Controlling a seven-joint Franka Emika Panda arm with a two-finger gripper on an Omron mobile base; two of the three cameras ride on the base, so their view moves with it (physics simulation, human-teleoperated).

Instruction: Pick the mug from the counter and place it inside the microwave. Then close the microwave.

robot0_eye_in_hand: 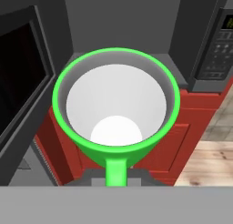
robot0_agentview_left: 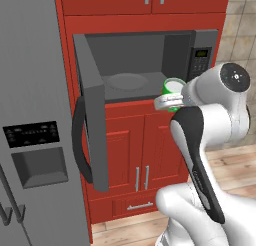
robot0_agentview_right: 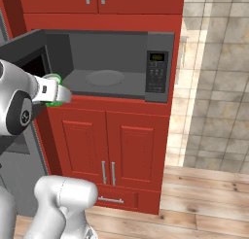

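the end effector [robot0_agentview_left: 167, 101] is closed on the mug [robot0_agentview_left: 174, 90], gripping it at the handle side, so the green cup hangs in the air just in front of the microwave [robot0_agentview_left: 150, 60] opening, near the front edge of the cavity floor. in the left base view the mug sits at the lower right part of the opening, just left of the button panel [robot0_agentview_left: 201, 60], with its pale inside showing above the green wall. in the right base view only a sliver of the mug [robot0_agentview_right: 54, 80] shows behind the white wrist, at the left front corner of the opening.

the microwave door [robot0_agentview_left: 92, 120] stands swung wide to the left, its black curved handle [robot0_agentview_left: 79, 140] facing outward. the round turntable [robot0_agentview_left: 127, 81] lies flat in the middle of the cavity floor, bare.

the hand view looks straight down into the mug [robot0_eye_in_hand: 116, 104]: green rim, whitish interior, with the green handle [robot0_eye_in_hand: 115, 172] running toward the fingers at the bottom. the dark glass of the open door is on the left there, the button panel [robot0_eye_in_hand: 220, 41] on the right, red cabinet doors [robot0_eye_in_hand: 173, 145] and wooden floor [robot0_eye_in_hand: 214, 159] below.

the grey fridge [robot0_agentview_left: 30, 130] stands to the left of the microwave column.
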